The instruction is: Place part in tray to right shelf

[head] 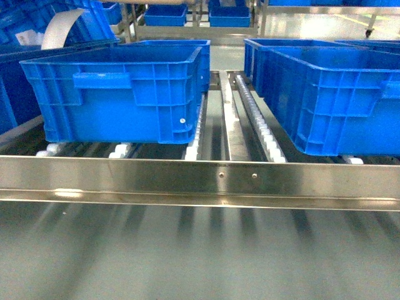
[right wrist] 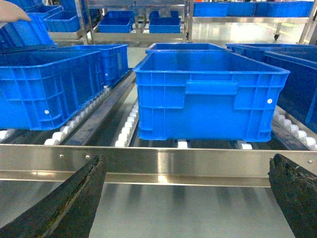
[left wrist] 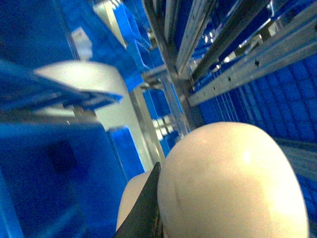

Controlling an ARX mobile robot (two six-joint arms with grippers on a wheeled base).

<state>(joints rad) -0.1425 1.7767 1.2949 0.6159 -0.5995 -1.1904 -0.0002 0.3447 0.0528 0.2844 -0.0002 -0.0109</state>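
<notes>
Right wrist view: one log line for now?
right tool: open, empty | right shelf: rail ahead | blue crate: on rollers | part: partly seen, top left

No text, brand or number can be read anywhere. A white label on a crate [left wrist: 81,38] is too blurred to read.

Two big blue ribbed crates up front: left crate [head: 119,94] at ten o'clock, right crate [head: 331,97] at two o'clock, well apart with a gap between. More blue crates just behind each. Farther back at twelve o'clock, a second steel rack [right wrist: 138,29] carrying small blue bins [right wrist: 163,22]. Beyond, pale glossy floor [right wrist: 233,32]. White label [left wrist: 81,37] on a blurred blue bin.
</notes>
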